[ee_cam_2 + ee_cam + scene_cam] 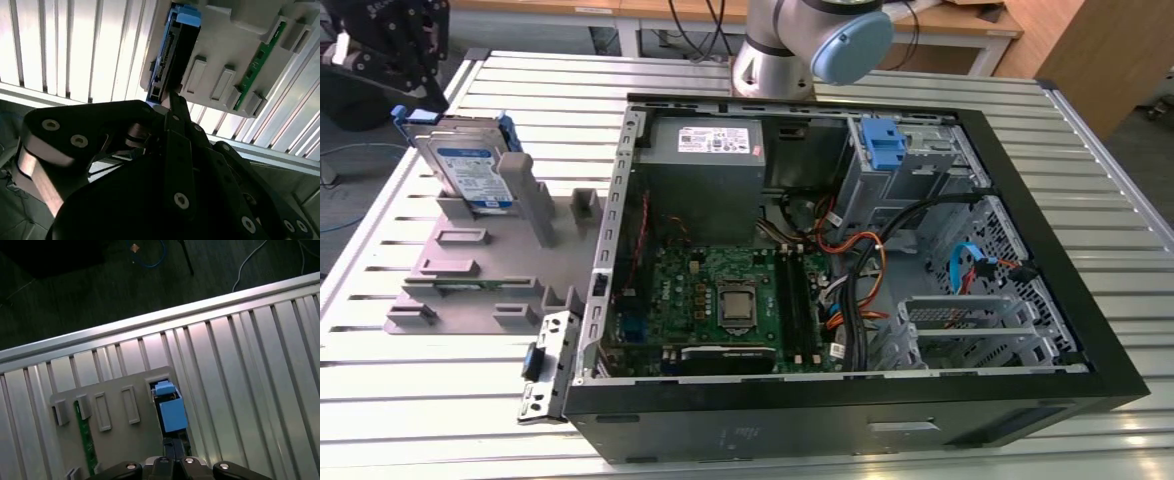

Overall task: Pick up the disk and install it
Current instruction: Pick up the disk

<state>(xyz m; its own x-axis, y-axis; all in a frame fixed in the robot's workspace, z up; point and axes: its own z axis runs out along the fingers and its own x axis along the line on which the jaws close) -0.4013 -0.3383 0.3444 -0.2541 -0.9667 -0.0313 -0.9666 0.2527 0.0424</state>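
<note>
Exterior view: fingers (pixel 414 88) above disk (pixel 470 168)

A slatted metal worktop (pixel 427 400) carried an open black computer case (pixel 1057 250). Inside it sat a green motherboard (pixel 707 290), a grey power supply (pixel 707 150) with a white label, an upright blue latch (pixel 883 145) and loose cables (pixel 851 300). Just beside the case, on the exterior view's left, lay a grey slotted holder (pixel 467 265). A green circuit strip (pixel 257 62) stood in one of its slots.
</note>
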